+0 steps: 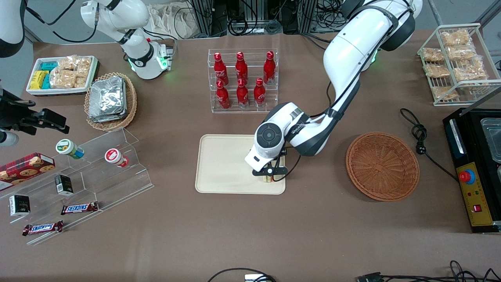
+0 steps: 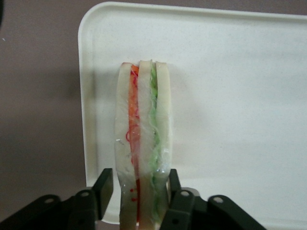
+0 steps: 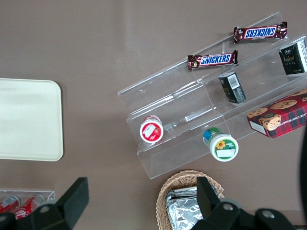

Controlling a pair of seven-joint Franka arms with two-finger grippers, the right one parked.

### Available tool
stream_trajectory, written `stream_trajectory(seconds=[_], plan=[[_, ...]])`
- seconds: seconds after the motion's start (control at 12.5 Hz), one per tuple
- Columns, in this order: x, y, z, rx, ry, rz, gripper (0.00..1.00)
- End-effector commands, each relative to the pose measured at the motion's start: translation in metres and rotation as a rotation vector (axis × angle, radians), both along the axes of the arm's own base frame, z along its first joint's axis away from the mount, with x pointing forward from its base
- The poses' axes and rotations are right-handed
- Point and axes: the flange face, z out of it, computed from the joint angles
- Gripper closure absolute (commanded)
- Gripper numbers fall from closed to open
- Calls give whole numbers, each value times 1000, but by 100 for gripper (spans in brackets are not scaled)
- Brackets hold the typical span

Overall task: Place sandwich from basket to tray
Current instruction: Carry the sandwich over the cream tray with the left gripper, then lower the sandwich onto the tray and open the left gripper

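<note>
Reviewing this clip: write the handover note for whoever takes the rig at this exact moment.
Gripper: over the tray's corner nearest the basket and the front camera, fingers opening around the sandwich.
Sandwich: on edge on the tray, being released.
Basket: empty, on the table toward the working arm's end.
Done: sandwich taken out of the basket and carried to the tray.
Left: finish opening the fingers, lift the arm away.

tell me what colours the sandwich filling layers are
Orange-red and green, between white bread slices; the left wrist view shows the sandwich best, between the opening fingers on the tray.
</note>
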Motion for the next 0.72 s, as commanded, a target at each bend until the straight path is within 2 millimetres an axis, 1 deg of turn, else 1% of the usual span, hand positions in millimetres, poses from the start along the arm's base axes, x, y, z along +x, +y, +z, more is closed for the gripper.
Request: stream_trajectory(seconds=[0.0,0.08,0.16,0.24,0.4,0.48,0.56,0.64], plan=[[7,5,14,16,-15,16,0],[14,13,26,12,-31,36,0],[20,19,35,8,-41,50,0],[27,30,52,10,-53,67,0],[41,68,92,35,-37,123,0],[44,79,105,37,-45,148,0],[36,84,122,45,-69,180,0],[26,103,134,55,-92,196,0]])
